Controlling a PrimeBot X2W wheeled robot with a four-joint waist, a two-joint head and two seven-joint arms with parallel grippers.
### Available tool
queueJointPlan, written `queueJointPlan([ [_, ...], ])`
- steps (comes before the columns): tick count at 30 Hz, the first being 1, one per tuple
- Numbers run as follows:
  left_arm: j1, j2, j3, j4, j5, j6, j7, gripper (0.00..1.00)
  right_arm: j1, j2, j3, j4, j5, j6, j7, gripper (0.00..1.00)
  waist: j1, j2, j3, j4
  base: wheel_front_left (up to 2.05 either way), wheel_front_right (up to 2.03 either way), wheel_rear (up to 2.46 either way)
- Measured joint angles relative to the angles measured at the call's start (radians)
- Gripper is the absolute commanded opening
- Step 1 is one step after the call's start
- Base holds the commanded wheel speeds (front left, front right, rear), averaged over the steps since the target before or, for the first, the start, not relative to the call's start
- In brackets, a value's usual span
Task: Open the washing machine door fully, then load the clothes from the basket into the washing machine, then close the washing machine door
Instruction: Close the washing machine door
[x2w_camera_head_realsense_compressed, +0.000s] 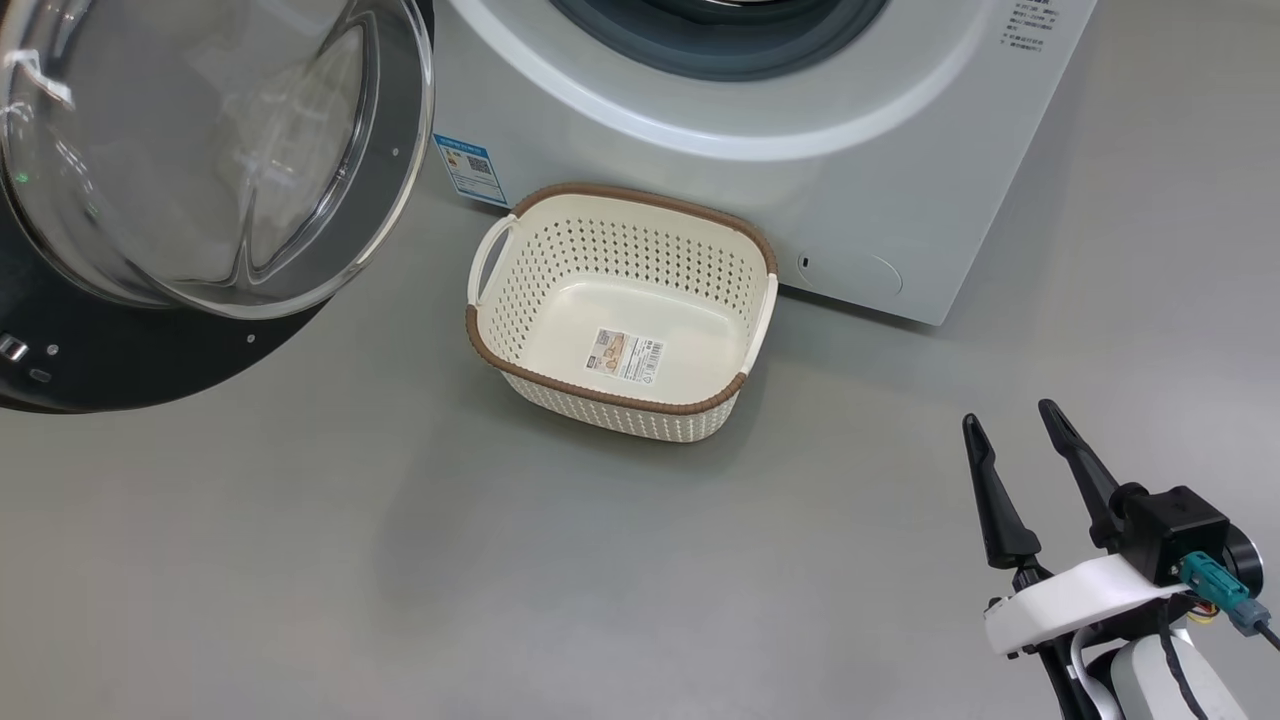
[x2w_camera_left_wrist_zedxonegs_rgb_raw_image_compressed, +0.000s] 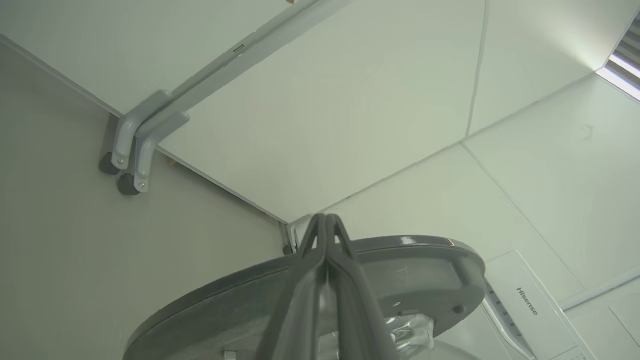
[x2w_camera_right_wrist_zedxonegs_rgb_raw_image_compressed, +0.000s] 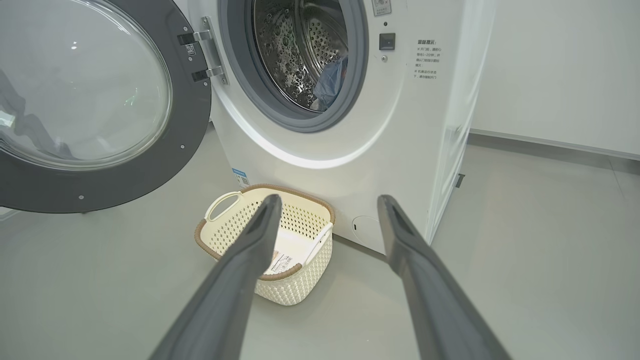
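One right end effector splayed above floor.

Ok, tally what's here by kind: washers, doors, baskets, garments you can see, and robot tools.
washing machine: 1
washing machine door: 1
basket: 1
blue garment, in the drum: 1
tools: 2 (left tool, right tool)
Total: 6
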Motion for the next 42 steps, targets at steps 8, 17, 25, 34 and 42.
queueJointPlan([
  [8,-0.08,0.045,0.09,0.1,-0.125,0.038,0.076,0.0,-0.004,-0.012,0.008,-0.009,0.0,0.0,0.008,1.0,-0.0001,0.0,0.023,-0.018,0.0,0.0,0.0],
  [17,-0.133,0.131,0.139,0.187,-0.171,0.093,0.13,0.0,-0.023,-0.039,0.004,-0.041,-0.001,0.0,0.031,1.0,0.0,0.0,0.077,-0.047,0.0,0.0,0.0],
  [25,-0.159,0.148,0.158,0.239,-0.201,0.103,0.142,0.0,-0.024,-0.068,-0.018,-0.06,-0.008,0.0,0.045,1.0,0.0,0.0,0.125,-0.067,0.0,0.0,0.0],
  [34,-0.199,0.153,0.161,0.278,-0.209,0.098,0.13,0.0,-0.041,-0.085,-0.02,-0.081,-0.008,0.0,0.054,1.0,0.0,0.0,0.166,-0.079,0.0,0.0,0.0],
  [42,-0.221,0.154,0.158,0.314,-0.208,0.087,0.111,0.0,-0.041,-0.093,-0.027,-0.087,-0.008,0.0,0.061,1.0,0.0,0.0,0.18,-0.082,0.0,0.0,0.0],
])
